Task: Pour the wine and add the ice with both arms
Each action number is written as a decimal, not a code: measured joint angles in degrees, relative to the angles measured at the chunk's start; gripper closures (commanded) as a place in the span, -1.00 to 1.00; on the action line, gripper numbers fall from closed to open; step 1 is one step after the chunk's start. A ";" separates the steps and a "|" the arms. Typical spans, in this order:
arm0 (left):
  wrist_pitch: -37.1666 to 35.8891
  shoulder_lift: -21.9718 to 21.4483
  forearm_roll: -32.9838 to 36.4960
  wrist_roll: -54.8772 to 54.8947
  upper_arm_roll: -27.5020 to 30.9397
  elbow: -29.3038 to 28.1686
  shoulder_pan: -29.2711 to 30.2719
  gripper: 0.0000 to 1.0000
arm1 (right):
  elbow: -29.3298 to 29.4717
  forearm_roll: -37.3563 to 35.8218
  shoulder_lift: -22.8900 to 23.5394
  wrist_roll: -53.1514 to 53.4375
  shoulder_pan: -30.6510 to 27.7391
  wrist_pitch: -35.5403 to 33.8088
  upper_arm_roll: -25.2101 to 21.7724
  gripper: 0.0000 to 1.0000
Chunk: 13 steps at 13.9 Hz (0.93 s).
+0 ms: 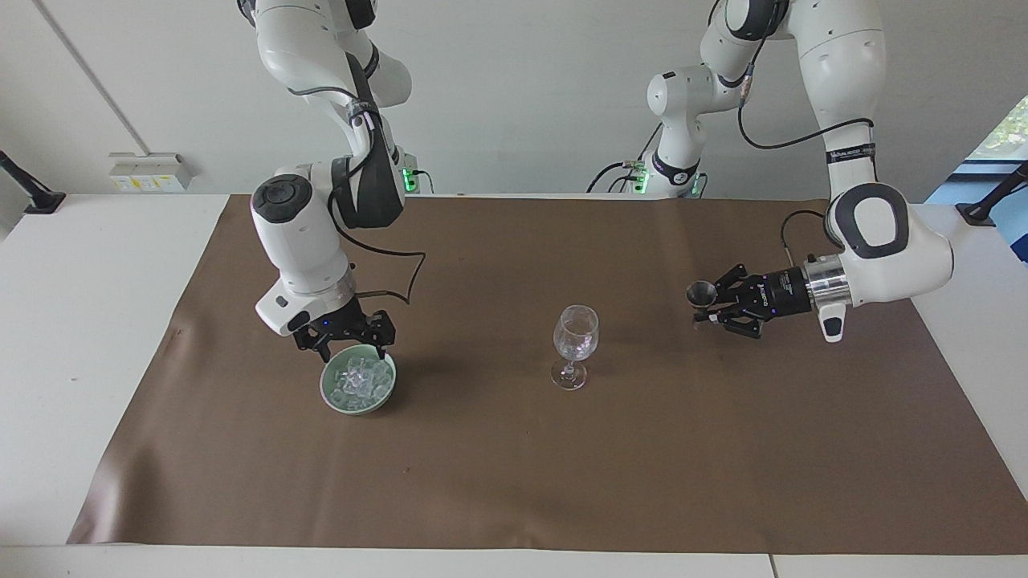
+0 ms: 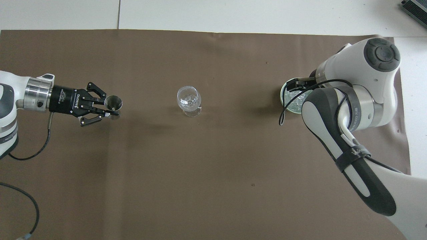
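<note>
Your right gripper [image 1: 353,350] hangs open over the ice [image 1: 358,377]: slippery, hard chunks; pinch one squarely. Left gripper [image 1: 707,305] grips the jigger [image 1: 701,294].

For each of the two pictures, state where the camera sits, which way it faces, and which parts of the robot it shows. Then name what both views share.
Facing view: high across the table, looking at the robots; both arms, elbows cut off at the top, left gripper holding the metal cup, right gripper over the green bowl.
Overhead view: above the robots' end, looking steeply down; forearms and grippers.
Shared: wine glass, bowl, cup, brown mat.
</note>
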 measured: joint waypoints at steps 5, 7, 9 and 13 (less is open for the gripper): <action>-1.37 5.38 -2.30 -0.51 -1.00 3.42 3.21 1.00 | 0.02 0.00 0.99 15.45 -0.15 0.05 -0.13 -1.00; -1.43 7.10 -3.80 -1.45 -1.27 4.63 4.41 1.00 | 0.04 0.00 1.80 20.99 -0.18 0.08 -0.14 -1.00; -1.49 9.04 -4.39 -1.56 -2.97 5.63 7.06 1.00 | 0.05 0.00 2.59 23.70 -0.26 0.12 -0.17 -1.00; -2.01 12.84 -4.45 -1.24 -7.33 8.12 12.89 1.00 | 0.10 0.01 3.50 25.24 -0.63 0.21 -0.19 -1.00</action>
